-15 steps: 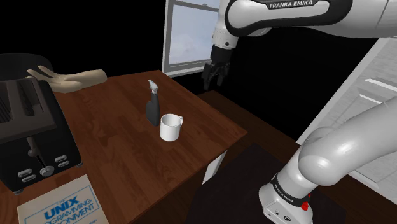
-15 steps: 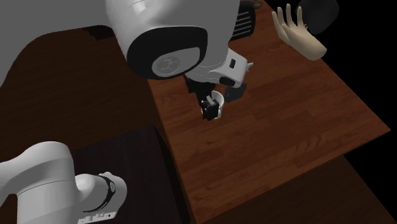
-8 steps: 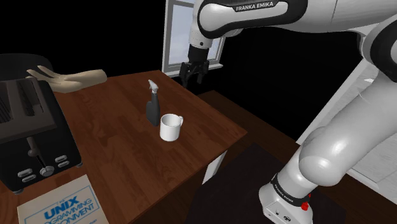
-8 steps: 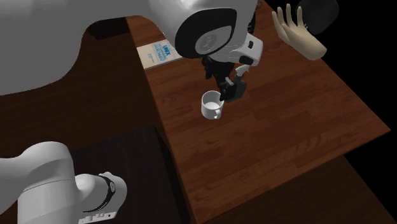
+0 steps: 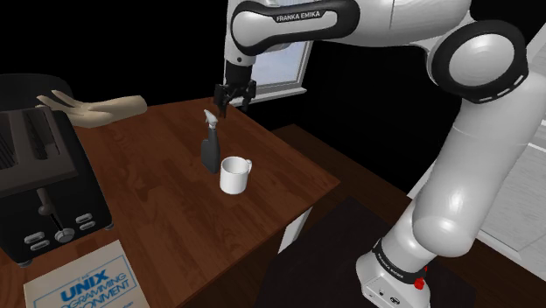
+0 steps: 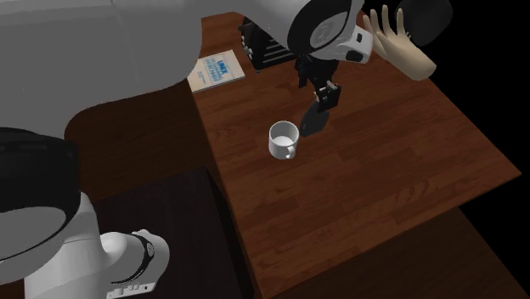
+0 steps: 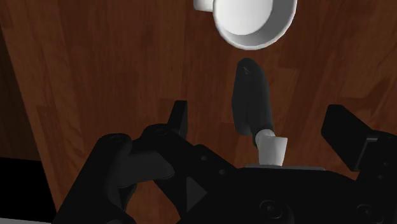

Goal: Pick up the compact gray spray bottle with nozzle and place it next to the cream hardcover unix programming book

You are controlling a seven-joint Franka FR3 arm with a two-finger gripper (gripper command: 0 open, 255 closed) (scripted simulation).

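Shoulder view | dark wood table (image 5: 166,194) | window (image 5: 290,70) behind | gripper (image 5: 233,100) spread apart, holding nothing

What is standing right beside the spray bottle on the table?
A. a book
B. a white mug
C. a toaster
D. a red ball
B: the white mug stands close beside the dark spray bottle on the brown table, with nothing between them.
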